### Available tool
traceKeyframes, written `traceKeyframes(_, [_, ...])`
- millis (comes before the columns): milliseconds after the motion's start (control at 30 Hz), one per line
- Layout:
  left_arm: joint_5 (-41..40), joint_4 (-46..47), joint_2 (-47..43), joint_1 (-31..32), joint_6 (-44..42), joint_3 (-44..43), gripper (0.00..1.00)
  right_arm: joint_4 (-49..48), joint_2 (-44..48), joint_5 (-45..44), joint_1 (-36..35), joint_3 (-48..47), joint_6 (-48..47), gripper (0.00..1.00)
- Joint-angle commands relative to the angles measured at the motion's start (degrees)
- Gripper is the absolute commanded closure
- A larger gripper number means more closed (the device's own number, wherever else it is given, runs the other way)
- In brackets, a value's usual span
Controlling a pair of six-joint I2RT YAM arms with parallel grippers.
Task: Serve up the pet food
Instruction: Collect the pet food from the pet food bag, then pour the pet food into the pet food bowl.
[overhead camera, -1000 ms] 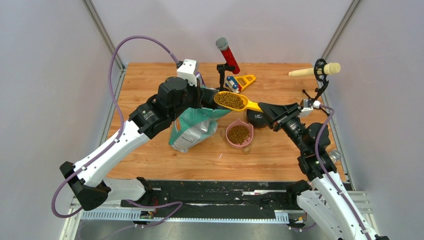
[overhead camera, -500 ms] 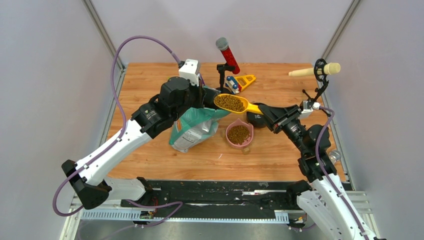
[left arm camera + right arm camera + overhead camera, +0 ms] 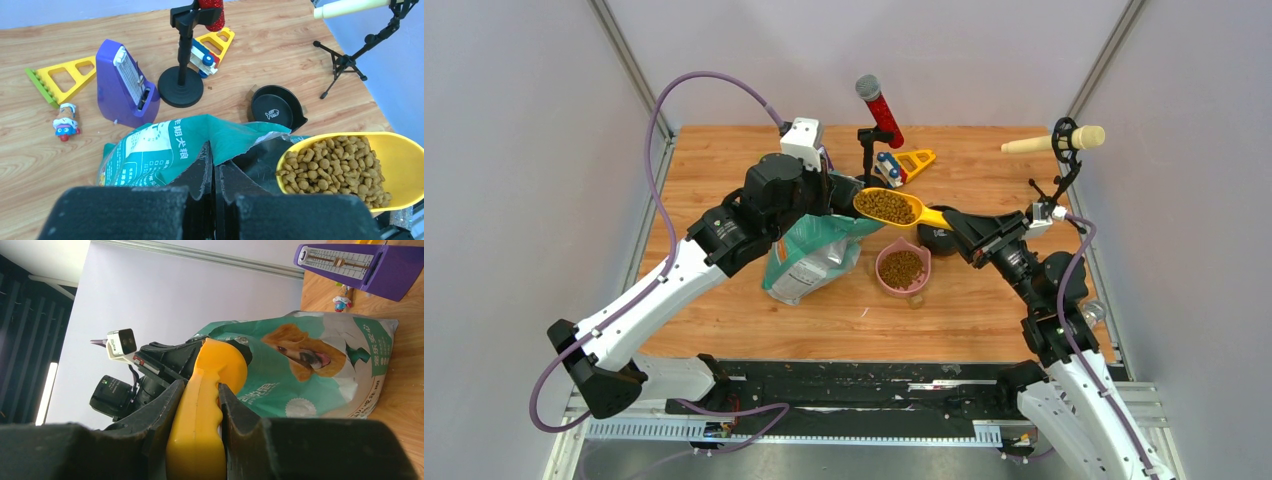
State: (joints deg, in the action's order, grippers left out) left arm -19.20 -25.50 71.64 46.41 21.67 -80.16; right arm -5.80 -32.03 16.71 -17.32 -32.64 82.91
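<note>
**Entry: serving stage, load in scoop**

- **R arm:** right gripper (image 3: pixel 946 217) clamped on the handle of the yellow scoop (image 3: pixel 921 212). Wrist view shows its fingers (image 3: pixel 165 410) pressed to both handle sides.
- **L arm:** left gripper (image 3: pixel 214 172) closed, pinching the torn top edge of the teal bag (image 3: pixel 150 150). Bag stands centre-left of top view w/ its mouth held up.
- **Task item:** pet food (image 3: pixel 885 205), brown kibble heaped level in the scoop's cup, centre of top view, seemingly held up off the table. A second lot lies in the pink bowl (image 3: pixel 918 285).
- **Axis:** scoop's long axis runs approx. left–right across top view. Cup end at left, just beside the bag mouth. Handle end at right, dipping slightly toward lower right into the R jaws.
- **Key relation:** pink bowl sits just below the cup in frame and a touch to the right. Near, not touching, and not yet under the load.
- **Nearer arm:** R, already holding. L is tied up w/ the bag.
- **Judgement:** next move prob. shifts the cup toward lower frame over the bowl, then rolls about the handle axis. Tipping early would spill on the wood.
</note>
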Motion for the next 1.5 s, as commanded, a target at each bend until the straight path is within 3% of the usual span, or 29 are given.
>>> traceKeyframes(0, [-1.79,6.69,-0.42,-0.01,1.00,-1.84,1.00,-1.59,1.02,0.74,0.49,-2.24,1.14,1.00])
traceKeyframes(767, [-3.47,5.95,-1.03,-0.01,1.00,-1.85,1.00,-1.16,2.43,0.68,2.09,-4.83,1.55,1.00])
traceKeyframes(1467, [-4.18,5.13,-2.66,-0.01,0.80,-0.97,1.00,0.27,2.07,-6.57,6.97,-5.27,0.28,1.00])
